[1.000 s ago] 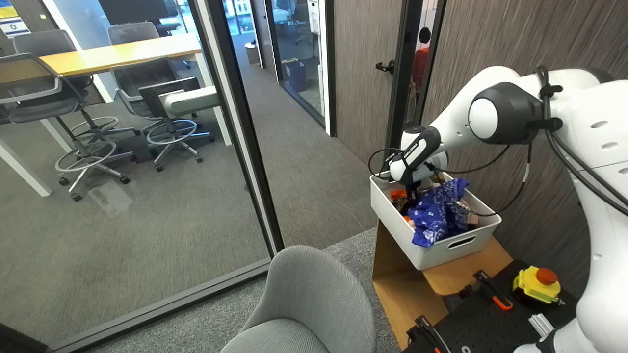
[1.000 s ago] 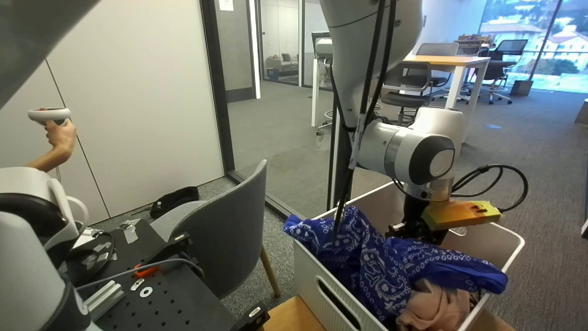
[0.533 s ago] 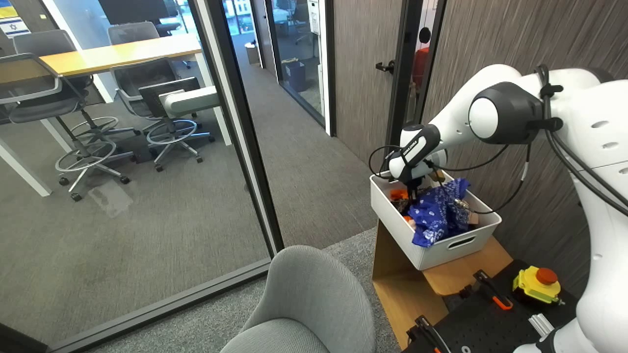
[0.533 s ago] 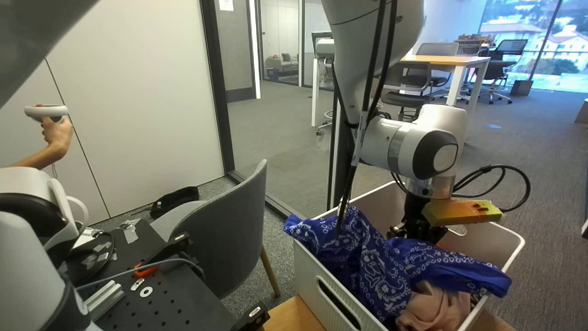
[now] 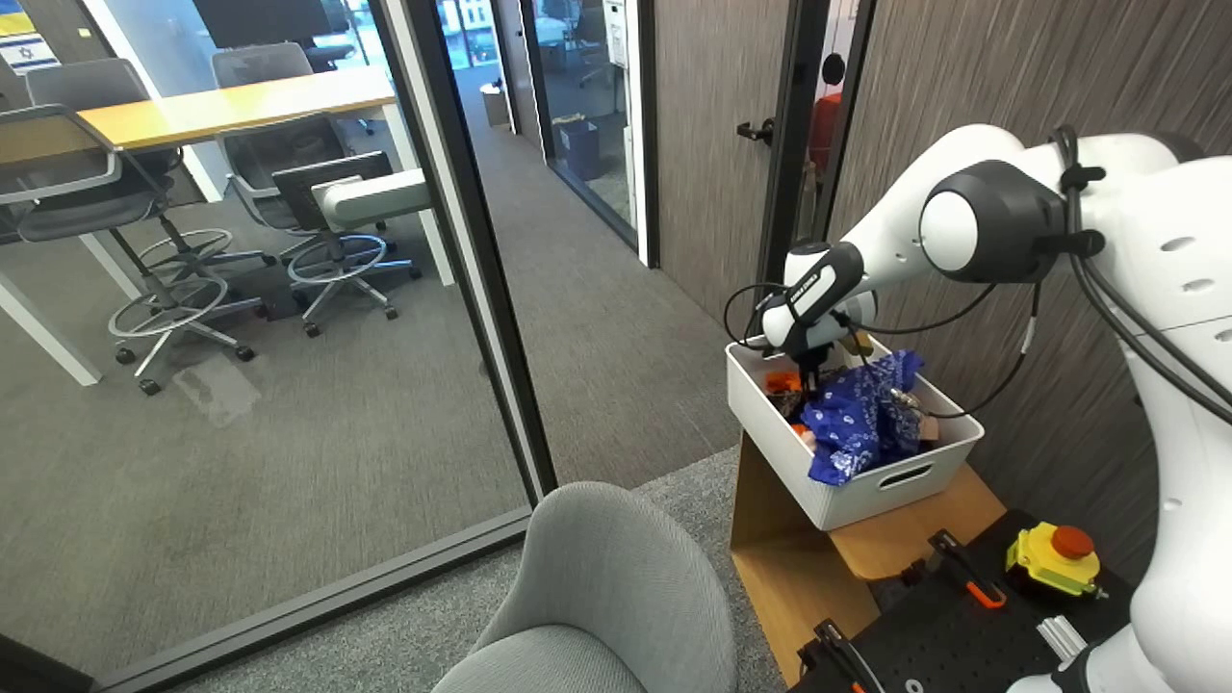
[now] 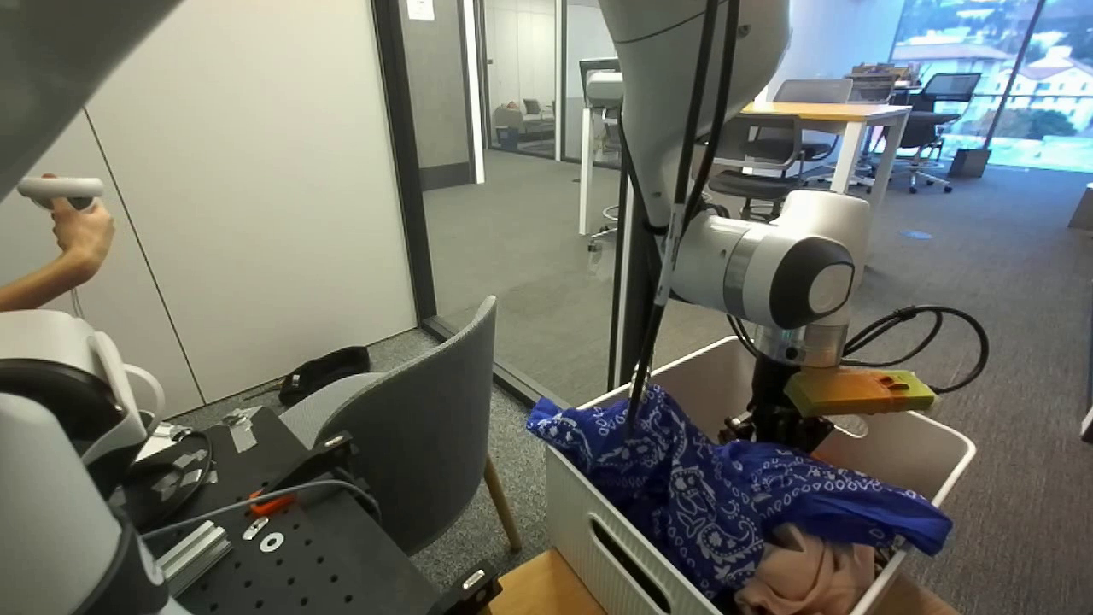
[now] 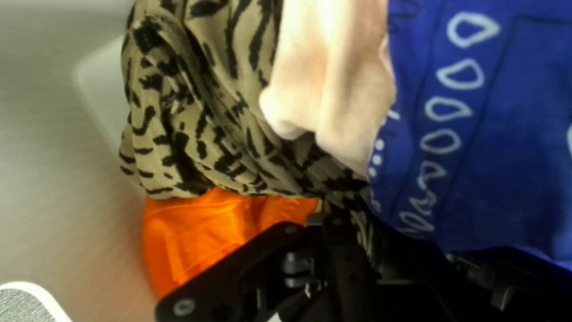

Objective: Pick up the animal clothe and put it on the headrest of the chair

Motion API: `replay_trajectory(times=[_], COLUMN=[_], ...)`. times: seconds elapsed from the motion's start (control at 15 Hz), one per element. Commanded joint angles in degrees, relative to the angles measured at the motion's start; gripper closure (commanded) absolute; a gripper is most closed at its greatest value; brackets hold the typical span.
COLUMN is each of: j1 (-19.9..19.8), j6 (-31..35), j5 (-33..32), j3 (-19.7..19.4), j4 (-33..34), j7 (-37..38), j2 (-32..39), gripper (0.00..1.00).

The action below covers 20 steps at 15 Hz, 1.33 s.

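Your gripper [image 7: 364, 227] reaches down inside the white bin [image 6: 564, 512] beside the blue bandana [image 7: 496, 147], presumably because the animal-print cloth [image 7: 210, 120] lies bunched there, partly covered by a peach cloth [image 7: 330, 80]. Print fabric runs in by the fingers; with one tip hidden under blue (and much shadow around it), you can't tell whether they are clamped. The grey chair [image 6: 427, 436] stands near, likely to shorten your carry.

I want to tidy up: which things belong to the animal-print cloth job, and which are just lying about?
Job:
animal-print cloth
white bin holding it
grey chair, likely target

Lying about:
blue bandana
peach cloth
orange item
metal bars
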Motion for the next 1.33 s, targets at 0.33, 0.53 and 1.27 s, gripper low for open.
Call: replay_trajectory(times=[0.33, 0.53, 1.27], j1=[-0.52, -0.22, 2.69], j6=[-6.58, -8.0, -18.18], j5=[-0.32, 0.04, 3.18], j3=[0.87, 0.87, 2.37], j4=[-6.84, -10.36, -16.48], j7=[3.54, 5.41, 10.83], j2=[-10.34, -16.12, -37.12], gripper=[0.93, 0.93, 0.93])
